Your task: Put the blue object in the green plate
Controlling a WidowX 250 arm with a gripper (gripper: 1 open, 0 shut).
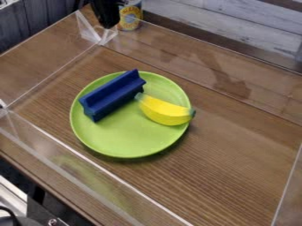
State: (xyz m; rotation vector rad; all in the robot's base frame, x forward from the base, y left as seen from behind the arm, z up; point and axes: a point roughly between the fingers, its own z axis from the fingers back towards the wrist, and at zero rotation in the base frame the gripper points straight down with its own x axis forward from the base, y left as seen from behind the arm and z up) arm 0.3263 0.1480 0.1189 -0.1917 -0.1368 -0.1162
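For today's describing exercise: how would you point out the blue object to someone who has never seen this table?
Find the round green plate on the wooden table. Two things lie on it; the blue object is on its upper-left part. It is a long, straight-edged block, unlike the curved yellow banana beside it.

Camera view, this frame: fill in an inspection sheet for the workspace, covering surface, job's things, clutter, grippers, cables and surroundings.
Surface: brown wood-grain table, fenced by clear plastic walls.
Job's things: blue object lies inside the green plate, on its upper left part; nothing grips it.
Clutter: yellow toy banana also on the plate, right of the blue object; whether they touch cannot be told. A yellow-labelled container stands at the top edge.
Grippers: gripper is a dark shape at the top edge, far from the plate; jaws shut, nothing seen held.
Cables: nothing seen.
Surroundings: grey plank wall behind; dark equipment at the lower left corner.
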